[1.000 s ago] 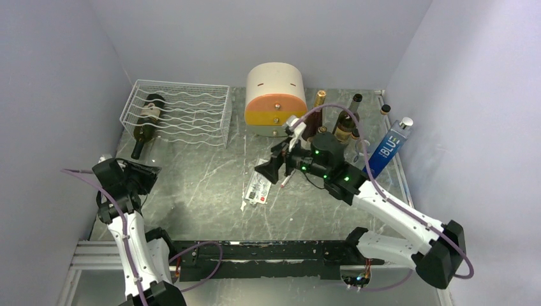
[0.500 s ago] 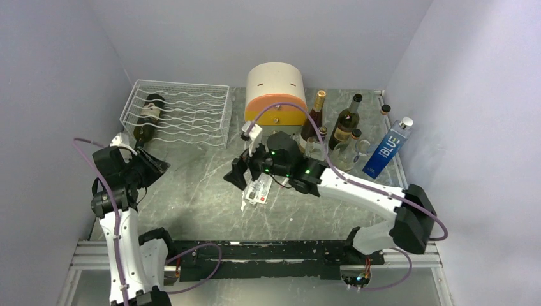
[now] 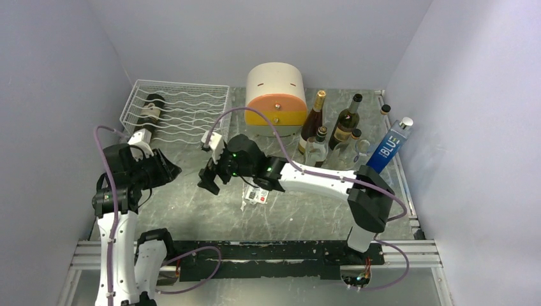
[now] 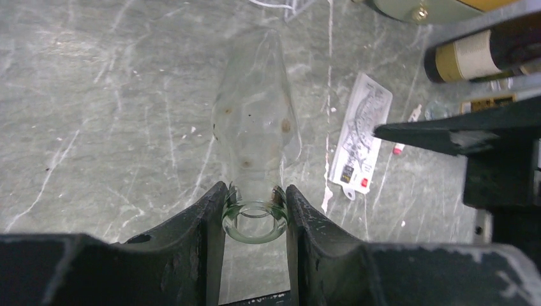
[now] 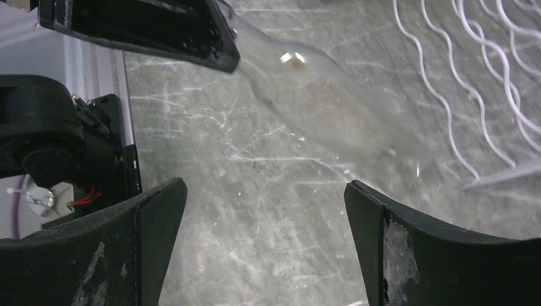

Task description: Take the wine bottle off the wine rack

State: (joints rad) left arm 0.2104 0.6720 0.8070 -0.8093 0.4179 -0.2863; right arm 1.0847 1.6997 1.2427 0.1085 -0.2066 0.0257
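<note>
The white wire wine rack (image 3: 191,111) stands at the back left. A dark wine bottle (image 3: 149,112) with a cream label lies in its left side, its neck end hidden behind my left arm. My left gripper (image 3: 169,171) (image 4: 255,205) is in front of the rack, shut on the neck of a clear glass bottle (image 4: 255,121) that it holds out over the table. My right gripper (image 3: 209,180) (image 5: 265,236) is open and empty, just right of it, facing the clear bottle (image 5: 325,105) and the rack wires (image 5: 485,83).
A round cream-and-orange drawer cabinet (image 3: 275,99) stands at the back centre. Several upright bottles (image 3: 332,131) and a blue bottle (image 3: 386,150) stand at the back right. A printed card (image 3: 258,194) (image 4: 360,137) lies mid-table, under my right arm.
My right arm has swung left across the table, from near the standing bottles to beside my left gripper. My left gripper has moved right and a little up.
</note>
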